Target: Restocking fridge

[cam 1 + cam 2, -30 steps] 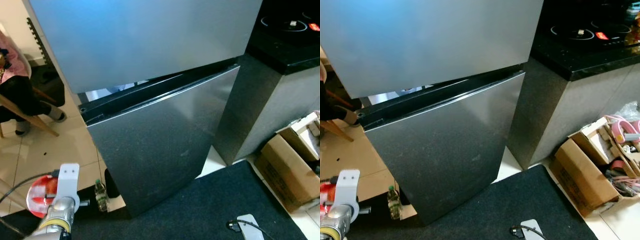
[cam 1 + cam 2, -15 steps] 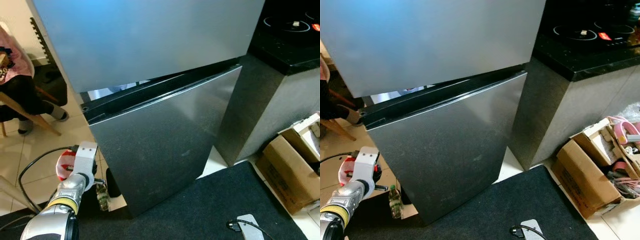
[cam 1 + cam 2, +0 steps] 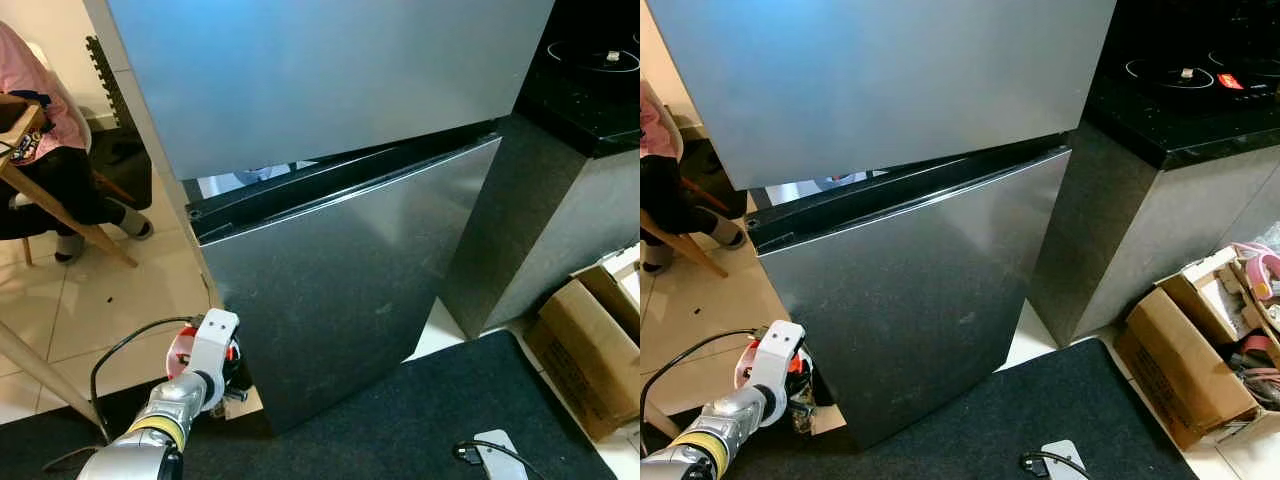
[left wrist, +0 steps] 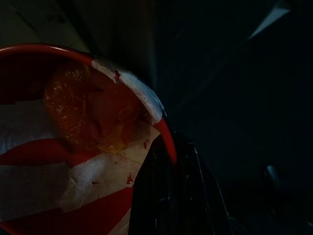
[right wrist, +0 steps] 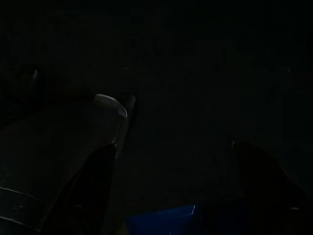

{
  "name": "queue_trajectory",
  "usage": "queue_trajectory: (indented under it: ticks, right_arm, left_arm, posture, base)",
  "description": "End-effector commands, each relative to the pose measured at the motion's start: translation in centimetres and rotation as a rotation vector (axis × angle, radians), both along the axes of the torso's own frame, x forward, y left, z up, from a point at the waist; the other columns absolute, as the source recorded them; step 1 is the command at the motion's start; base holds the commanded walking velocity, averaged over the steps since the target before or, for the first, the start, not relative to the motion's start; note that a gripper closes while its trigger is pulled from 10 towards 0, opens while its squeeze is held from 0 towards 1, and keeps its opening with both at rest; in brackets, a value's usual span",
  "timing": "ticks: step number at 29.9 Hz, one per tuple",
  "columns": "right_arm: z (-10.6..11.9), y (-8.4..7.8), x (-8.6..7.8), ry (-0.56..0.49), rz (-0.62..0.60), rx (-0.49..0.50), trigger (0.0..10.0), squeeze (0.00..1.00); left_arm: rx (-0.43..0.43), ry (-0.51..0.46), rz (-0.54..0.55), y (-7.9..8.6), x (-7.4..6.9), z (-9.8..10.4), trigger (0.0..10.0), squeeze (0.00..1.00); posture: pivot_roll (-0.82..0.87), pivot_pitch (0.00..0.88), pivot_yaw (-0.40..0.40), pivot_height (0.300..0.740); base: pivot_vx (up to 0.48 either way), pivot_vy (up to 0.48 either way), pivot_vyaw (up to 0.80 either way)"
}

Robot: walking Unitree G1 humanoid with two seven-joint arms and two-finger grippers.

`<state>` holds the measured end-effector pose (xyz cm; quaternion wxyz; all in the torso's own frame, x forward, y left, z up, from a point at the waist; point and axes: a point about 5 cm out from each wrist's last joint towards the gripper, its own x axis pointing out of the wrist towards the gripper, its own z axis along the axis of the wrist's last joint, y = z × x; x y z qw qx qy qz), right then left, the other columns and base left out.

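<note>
I see my left tool [image 3: 205, 362] low at the lower left of the frame, closed on the rim of a red and white bowl [image 4: 73, 161] with something orange in it, just beside the lower fridge door [image 3: 340, 290]. That door stands slightly ajar under the upper door [image 3: 320, 70]. My right tool [image 5: 166, 166] hangs in the dark, fingers spread.

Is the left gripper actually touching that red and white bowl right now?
Touching. In the left wrist view a black finger crosses the rim of the red and white bowl, clamping it. The left eye view shows the left gripper carrying it beside the fridge.
</note>
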<state>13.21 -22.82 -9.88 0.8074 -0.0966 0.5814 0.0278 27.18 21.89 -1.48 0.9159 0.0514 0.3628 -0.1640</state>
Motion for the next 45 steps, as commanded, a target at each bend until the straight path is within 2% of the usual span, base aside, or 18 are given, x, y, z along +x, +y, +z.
queue_trajectory:
  ticks: [1, 11, 15, 19, 20, 22, 23, 27, 30, 34, 35, 36, 37, 39, 40, 42, 45]
  right_arm:
    - [0.0, -0.1, -0.1, 0.0, 0.002, -0.004, 10.0, 0.0]
    - [0.0, 0.0, -0.1, 0.0, -0.001, 0.001, 10.0, 0.0]
    - [0.0, 0.0, -0.1, -0.001, -0.002, 0.002, 10.0, 0.0]
    - [0.0, 0.0, 0.0, -0.004, 0.003, 0.008, 10.0, 0.0]
    - [0.0, 0.0, 0.0, -0.004, 0.003, 0.008, 10.0, 0.0]
    - [0.0, 0.0, 0.0, -0.007, 0.008, 0.01, 10.0, 0.0]
    - [0.0, 0.0, 0.0, -0.007, 0.008, 0.01, 10.0, 0.0]
    - [0.0, 0.0, 0.1, -0.007, 0.008, 0.011, 10.0, 0.0]
    - [0.0, 0.0, 0.1, -0.006, 0.009, 0.012, 10.0, 0.0]
    - [0.0, 0.0, 0.1, -0.003, 0.018, 0.013, 10.0, 0.0]
    - [0.0, 0.0, 0.0, -0.002, 0.021, 0.012, 10.0, 0.0]
    - [0.0, 0.0, 0.0, -0.002, 0.021, 0.012, 10.0, 0.0]
    - [0.0, 0.0, 0.0, -0.001, 0.023, 0.012, 10.0, 0.0]
    - [0.0, 0.0, 0.0, 0.0, 0.024, 0.011, 10.0, 0.0]
    - [0.0, 0.0, 0.0, 0.0, 0.025, 0.011, 10.0, 0.0]
    - [0.0, 0.0, 0.0, 0.0, 0.025, 0.01, 10.0, 0.0]
    - [0.0, 0.0, 0.1, -0.001, 0.028, 0.008, 10.0, 0.0]
  left_arm:
    - [-0.053, -0.028, -0.119, -2.7, 0.5, 0.1, 10.0, 0.0]
    - [-0.152, 0.017, -0.244, -4.5, -0.5, -0.5, 10.0, 0.0]
    - [-0.243, 0.069, -0.382, -6.7, -1.9, -1.3, 10.0, 0.0]
    - [-0.26, 0.119, -0.453, -7.7, -3.1, -2.1, 10.0, 0.0]
    - [-0.26, 0.119, -0.453, -7.7, -3.1, -2.1, 10.0, 0.0]
    - [-0.24, 0.174, -0.463, -7.5, -4.3, -3.0, 10.0, 0.0]
    - [-0.24, 0.174, -0.463, -7.5, -4.3, -3.0, 10.0, 0.0]
    - [-0.207, 0.2, -0.428, -6.9, -4.9, -3.5, 10.0, 0.0]
    - [-0.173, 0.261, -0.353, -5.4, -6.3, -4.5, 10.0, 0.0]
    - [-0.148, 0.307, -0.324, -4.6, -7.4, -5.1, 10.0, 0.0]
    - [-0.118, 0.351, -0.3, -3.9, -8.5, -5.7, 10.0, 0.0]
    - [-0.118, 0.351, -0.3, -3.9, -8.5, -5.7, 10.0, 0.0]
    - [-0.093, 0.384, -0.28, -3.3, -9.3, -6.2, 10.0, 0.0]
    - [-0.015, 0.433, -0.183, -1.6, -10.9, -6.9, 10.0, 0.0]
    - [0.014, 0.438, -0.137, -0.8, -11.2, -7.0, 10.0, 0.0]
    - [0.036, 0.439, -0.101, -0.2, -11.4, -7.0, 10.0, 0.0]
    - [0.113, 0.392, 0.087, 2.3, -10.7, -6.4, 10.0, 0.0]
  posture:
    - [-0.05, 0.0, 0.024, 0.74]
    - [-0.04, 0.0, 0.028, 0.74]
    - [-0.04, 0.0, 0.028, 0.74]
    - [-0.04, 0.0, 0.028, 0.74]
    - [-0.04, 0.0, 0.028, 0.74]
    - [-0.04, 0.0, 0.029, 0.74]
    - [-0.04, 0.0, 0.029, 0.74]
    - [-0.04, 0.0, 0.029, 0.74]
    - [-0.04, 0.0, 0.029, 0.74]
    - [-0.04, 0.0, 0.029, 0.74]
    - [-0.04, 0.0, 0.027, 0.74]
    - [-0.04, 0.0, 0.027, 0.74]
    - [-0.04, 0.0, 0.027, 0.74]
    - [-0.04, 0.0, 0.027, 0.74]
    - [-0.04, 0.0, 0.027, 0.74]
    - [-0.04, 0.0, 0.027, 0.74]
    - [-0.04, 0.0, 0.027, 0.74]
  base:
    - [0.0, 0.0, 0.0]
    - [0.0, 0.0, 0.0]
    - [0.0, 0.0, 0.0]
    - [0.0, 0.0, 0.0]
    - [0.0, 0.0, 0.0]
    - [0.0, 0.0, 0.0]
    - [0.0, 0.0, 0.0]
    - [0.0, 0.0, 0.0]
    - [0.0, 0.0, 0.0]
    - [0.0, 0.0, 0.0]
    - [0.0, 0.0, 0.0]
    - [0.0, 0.0, 0.0]
    - [0.0, 0.0, 0.0]
    - [0.0, 0.0, 0.0]
    - [0.0, 0.0, 0.0]
    - [0.0, 0.0, 0.0]
    - [0.0, 0.0, 0.0]
